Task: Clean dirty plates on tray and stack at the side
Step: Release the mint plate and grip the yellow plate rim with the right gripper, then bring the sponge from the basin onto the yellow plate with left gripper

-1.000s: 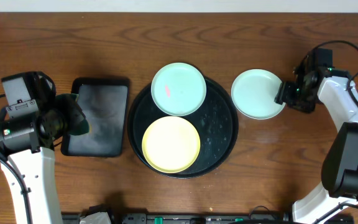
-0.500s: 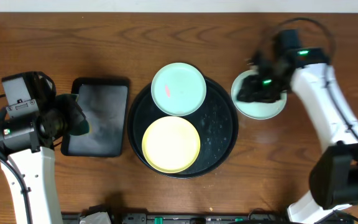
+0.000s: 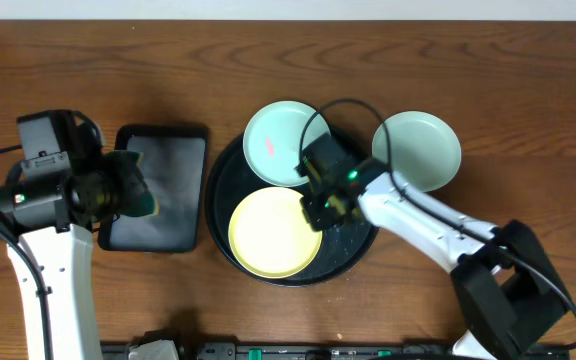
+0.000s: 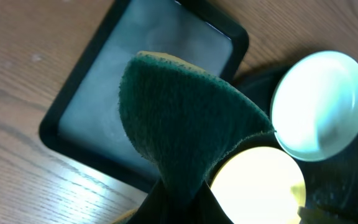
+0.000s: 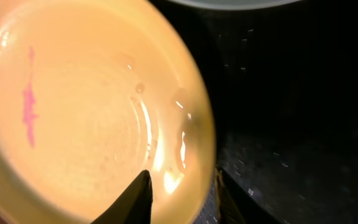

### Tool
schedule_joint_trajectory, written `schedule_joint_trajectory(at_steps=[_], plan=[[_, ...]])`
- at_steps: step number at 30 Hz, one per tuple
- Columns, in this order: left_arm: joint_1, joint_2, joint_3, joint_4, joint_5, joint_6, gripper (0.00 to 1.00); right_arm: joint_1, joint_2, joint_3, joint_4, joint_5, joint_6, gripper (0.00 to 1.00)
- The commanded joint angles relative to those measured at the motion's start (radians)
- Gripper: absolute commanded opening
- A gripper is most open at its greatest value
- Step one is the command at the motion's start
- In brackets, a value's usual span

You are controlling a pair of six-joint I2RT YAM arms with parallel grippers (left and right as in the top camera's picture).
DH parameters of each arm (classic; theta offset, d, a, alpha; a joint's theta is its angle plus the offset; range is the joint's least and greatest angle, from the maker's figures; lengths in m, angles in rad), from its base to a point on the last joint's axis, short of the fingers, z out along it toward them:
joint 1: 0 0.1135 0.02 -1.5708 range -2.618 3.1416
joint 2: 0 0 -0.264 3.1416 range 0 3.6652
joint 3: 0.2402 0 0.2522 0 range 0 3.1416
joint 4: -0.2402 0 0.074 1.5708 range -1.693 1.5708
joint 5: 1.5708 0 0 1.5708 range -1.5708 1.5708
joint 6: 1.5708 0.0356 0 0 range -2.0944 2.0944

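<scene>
My right pincer hangs over the round black tray, at the 3 o'clock edge of the yellow plate. Its fingers are partly spread and straddle that plate's rim. One is over the inside of the plate and the other is over the bare tray floor just outside. I cannot tell whether either finger touches the rim.

The yellow plate lies at about 6 to 7 o'clock on the tray. In my right wrist view a pink streak shows on its floor, on the side away from my fingers.

The marked aqua plate sits at 12 o'clock on the tray, just beside the yellow plate, with its far edge over the tray's rim. It has a small pink smear toward 9 o'clock of its middle. From my right pincer it lies at about 11 o'clock.

The second aqua plate rests on the table off the tray at 2 o'clock, just beside the rim.

My left pincer is pressed together on a green sponge. I hold it over the 9 o'clock side of the small rectangular tray, which lies at 9 o'clock of the round tray. It is well apart from all the plates.
</scene>
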Motion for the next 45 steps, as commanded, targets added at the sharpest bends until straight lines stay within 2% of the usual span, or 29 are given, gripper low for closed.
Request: schedule_joint_trajectory(at_steps=[1, 7, 11, 14, 19, 23, 29, 35, 45], plan=[[-0.032, -0.002, -0.003, 0.002, 0.013, 0.033, 0.07, 0.040, -0.007, -0.055, 0.054, 0.146, 0.102, 0.29], [-0.042, -0.002, -0.003, 0.002, 0.013, 0.036, 0.07, 0.048, -0.007, -0.106, 0.133, 0.201, 0.132, 0.30], [-0.042, -0.002, -0.003, 0.001, 0.013, 0.036, 0.07, 0.048, -0.007, -0.106, 0.138, 0.201, 0.132, 0.11], [-0.042, -0.002, -0.003, -0.002, 0.013, 0.036, 0.07, 0.048, -0.007, -0.107, 0.132, 0.201, 0.132, 0.01], [-0.042, -0.002, -0.003, -0.003, 0.013, 0.036, 0.07, 0.040, -0.018, -0.103, 0.130, 0.200, 0.137, 0.01], [-0.042, -0.002, -0.003, -0.003, 0.014, 0.036, 0.08, 0.006, -0.090, -0.100, 0.116, 0.170, 0.188, 0.01], [-0.058, -0.002, -0.003, 0.003, 0.014, 0.037, 0.07, -0.068, -0.201, -0.100, -0.027, 0.203, 0.210, 0.01], [-0.130, -0.002, -0.003, 0.040, 0.017, 0.052, 0.08, -0.101, -0.182, -0.126, -0.059, 0.220, 0.211, 0.01], [-0.259, -0.002, -0.003, 0.047, 0.017, 0.055, 0.07, -0.101, -0.177, -0.215, -0.044, 0.204, 0.340, 0.01]])
